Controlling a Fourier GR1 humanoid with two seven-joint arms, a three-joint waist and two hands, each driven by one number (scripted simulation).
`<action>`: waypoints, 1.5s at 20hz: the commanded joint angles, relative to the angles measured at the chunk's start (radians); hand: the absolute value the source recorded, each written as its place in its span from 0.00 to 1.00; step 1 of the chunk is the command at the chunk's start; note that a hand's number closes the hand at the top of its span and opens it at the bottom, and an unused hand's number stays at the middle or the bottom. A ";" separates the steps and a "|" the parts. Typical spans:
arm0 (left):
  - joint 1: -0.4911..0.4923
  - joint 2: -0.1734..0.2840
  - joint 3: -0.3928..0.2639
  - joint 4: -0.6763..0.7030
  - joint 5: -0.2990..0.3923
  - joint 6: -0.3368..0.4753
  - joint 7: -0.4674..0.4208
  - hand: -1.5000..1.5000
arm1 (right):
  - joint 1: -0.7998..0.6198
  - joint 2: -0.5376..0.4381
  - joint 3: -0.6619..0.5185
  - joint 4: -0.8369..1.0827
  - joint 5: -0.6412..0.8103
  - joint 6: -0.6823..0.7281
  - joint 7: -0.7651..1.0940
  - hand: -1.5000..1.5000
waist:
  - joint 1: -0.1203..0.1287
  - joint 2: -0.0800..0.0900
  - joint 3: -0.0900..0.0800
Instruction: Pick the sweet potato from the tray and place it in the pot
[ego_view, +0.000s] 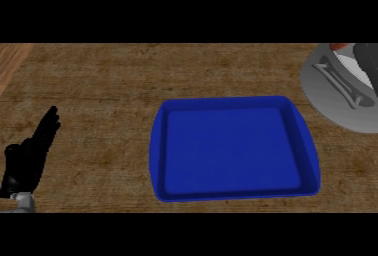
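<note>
One blue tray (159, 150) noted at mid-counter, rectangular with rounded corners and a raised rim, long sides running left to right, floor bare. Resting flat on a brown wood-grain counter (96, 90), with a paler wooden strip (10, 60) at the upper left corner.

Grey metal pot (325, 102) at the upper right, close by the tray's far right corner and cut off by the right edge. Grey handle (341, 82) lying across its near side.

Orange-red sliver (339, 46) at the pot's upper rim, cropped by the view's top; too little visible to confirm as the sweet potato.

Dark grey shape (367, 54) just beside that sliver, over the pot; possibly the right hand, state cannot be told.

Left hand (29, 155) at the lower left edge, black, fingers straight and pointing up, held close together, holding nothing, well clear of the tray.
</note>
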 joint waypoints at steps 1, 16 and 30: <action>-0.011 -0.014 -0.015 -0.019 -0.011 0.003 0.026 0.50 | 0.070 -0.072 -0.067 0.083 -0.043 -0.079 -0.176 1.00 | 0.003 0.005 0.001; -0.043 -0.016 -0.007 0.035 0.000 -0.027 -0.022 0.50 | 0.060 -0.194 -0.160 0.326 -0.079 -0.037 -0.396 1.00 | 0.059 0.035 0.004; -0.107 -0.026 -0.029 0.030 -0.028 -0.014 -0.005 0.50 | 0.117 -0.176 -0.370 0.306 -0.285 -0.089 -0.612 0.00 | 0.062 0.041 0.008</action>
